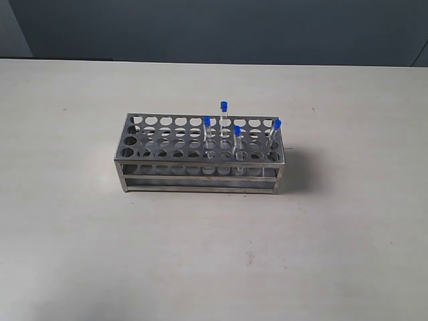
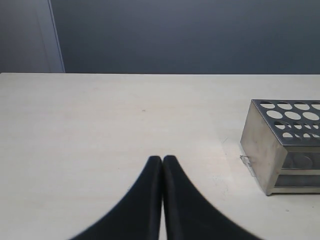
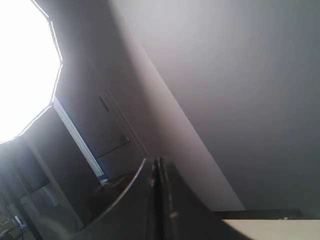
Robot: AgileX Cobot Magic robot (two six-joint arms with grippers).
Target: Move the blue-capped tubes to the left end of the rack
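The tubes (image 1: 237, 142) stand upright in the rack's (image 1: 200, 164) 3 o'clock half — bound for 9. There the left gripper (image 2: 162, 159), tips together, faces the empty end; the right gripper (image 3: 154, 162), likewise together, points away.

The surface (image 1: 80, 234) is a pale, cream-coloured, matte top that fills most of the exterior view. It carries faint specks and one small dark smudge (image 1: 251, 257) near its front. Only the rack (image 1: 200, 157) stands directly on it, a little left of the middle, flat on its base with a long side facing the camera. The rack throws a soft shadow (image 1: 301, 170) onto the surface at its right end.
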